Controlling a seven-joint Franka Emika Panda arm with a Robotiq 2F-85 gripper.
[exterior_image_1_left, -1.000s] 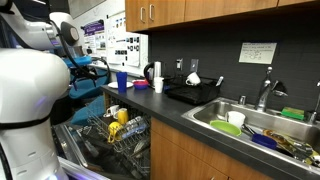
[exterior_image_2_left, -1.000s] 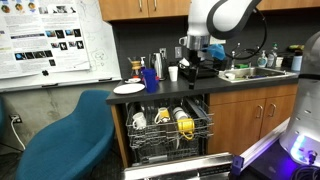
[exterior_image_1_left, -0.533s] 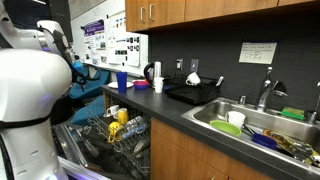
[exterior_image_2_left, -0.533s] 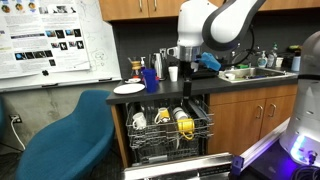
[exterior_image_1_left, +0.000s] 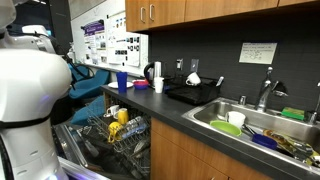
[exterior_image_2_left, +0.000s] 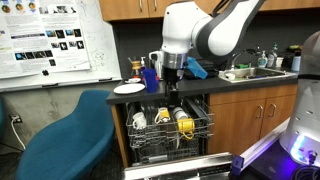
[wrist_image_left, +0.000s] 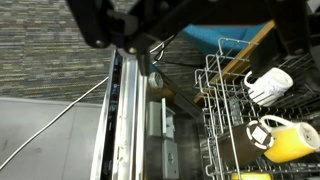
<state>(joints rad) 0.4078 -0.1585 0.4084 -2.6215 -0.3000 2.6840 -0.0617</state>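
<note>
Kitchen corner with wooden cabinets and a dark worktop (exterior_image_1_left: 175, 110) that has a sink (exterior_image_1_left: 250, 128) full of dishes at the far end. Below the worktop the dishwasher is open and its dishwasher rack (exterior_image_2_left: 170, 128) is pulled all the way out.

The white arm bends down from the top of the frame in an exterior view, so the end effector (exterior_image_2_left: 169, 84) hangs just above the rack's back edge, right at the worktop's front lip. A blue cup (exterior_image_2_left: 150, 77) is at its 9 o'clock, just beside it, and a white plate (exterior_image_2_left: 128, 89) is further out the same way. A blue chair (exterior_image_2_left: 70, 135) sits at about 8 o'clock, well apart from the arm.

The wrist view is fairly sharp. The dark fingers (wrist_image_left: 105, 25) come in from the top and stand wide apart with nothing between them, so the end effector is spread and holding nothing. Under them the rack's wire grid fills the right half. A white mug (wrist_image_left: 268, 85) is at 3 o'clock and a yellow mug (wrist_image_left: 285, 140) is at roughly 4 o'clock, just below the white one, and both sit in the rack. The edge of the dishwasher runs down the middle, and grey carpet (wrist_image_left: 50, 50) shows at 9 o'clock.
</note>
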